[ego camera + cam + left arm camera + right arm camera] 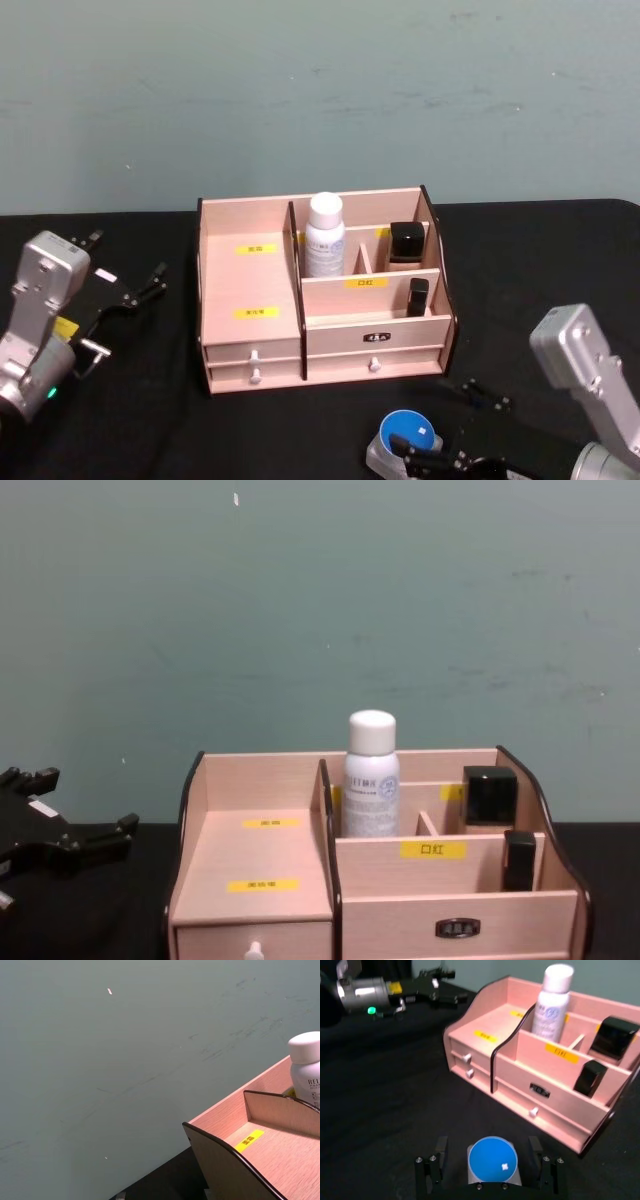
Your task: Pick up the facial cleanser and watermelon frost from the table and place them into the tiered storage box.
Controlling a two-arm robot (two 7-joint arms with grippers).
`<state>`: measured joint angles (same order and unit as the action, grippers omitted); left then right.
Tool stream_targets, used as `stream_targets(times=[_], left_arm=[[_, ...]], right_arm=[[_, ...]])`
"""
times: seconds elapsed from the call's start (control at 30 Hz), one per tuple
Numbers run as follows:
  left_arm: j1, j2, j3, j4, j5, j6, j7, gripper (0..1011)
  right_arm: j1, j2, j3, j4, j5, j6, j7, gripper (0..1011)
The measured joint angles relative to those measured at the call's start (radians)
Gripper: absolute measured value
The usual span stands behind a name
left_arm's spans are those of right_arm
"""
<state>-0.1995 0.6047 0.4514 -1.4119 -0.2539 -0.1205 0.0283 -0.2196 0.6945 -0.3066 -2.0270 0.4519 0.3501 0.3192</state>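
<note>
Halfway, it seemed: cleanser [325, 235] stood in the box's [225, 290] rear compartment. Frost jar [410, 432] sat on the table [150, 400] before the box, right hand [488, 1146] spread astride it, no grip yet. Left hand [125, 258] idled, spread, beside the box.

The pale pinkish wooden tiered storage box [330, 322] is edged in black, marked with yellow labels [256, 248] and fitted with white knobs [255, 376]. A white plastic bottle [324, 238] printed in blue-grey and two glossy black blocks [406, 241] are held in it. Near right, a grey round container [410, 432] is topped in bright blue. The table [150, 400] is covered in black.
</note>
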Motion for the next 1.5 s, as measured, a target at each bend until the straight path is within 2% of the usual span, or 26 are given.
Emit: stream_targets(times=[0.2, 0.63, 0.93, 1.23, 1.5], left_arm=[[0.000, 0.000, 0.000, 0.000, 0.000, 0.000, 0.000, 1010], [0.000, 0.000, 0.000, 0.000, 0.000, 0.000, 0.000, 1010], [0.000, 0.000, 0.000, 0.000, 0.000, 0.000, 0.000, 1010], [0.000, 0.000, 0.000, 0.000, 0.000, 0.000, 0.000, 1010], [0.000, 0.000, 0.000, 0.000, 0.000, 0.000, 0.000, 1010]], right_arm=[[0.004, 0.004, -0.018, 0.012, -0.029, 0.011, 0.013, 1002], [-0.007, 0.005, -0.006, 0.004, -0.045, 0.032, 0.022, 1002], [-0.010, -0.017, 0.003, 0.002, -0.037, 0.051, 0.012, 1002], [0.010, -0.019, -0.015, -0.001, -0.050, 0.098, 0.009, 1002], [0.024, -0.039, -0.027, 0.021, -0.066, 0.120, -0.001, 1002]])
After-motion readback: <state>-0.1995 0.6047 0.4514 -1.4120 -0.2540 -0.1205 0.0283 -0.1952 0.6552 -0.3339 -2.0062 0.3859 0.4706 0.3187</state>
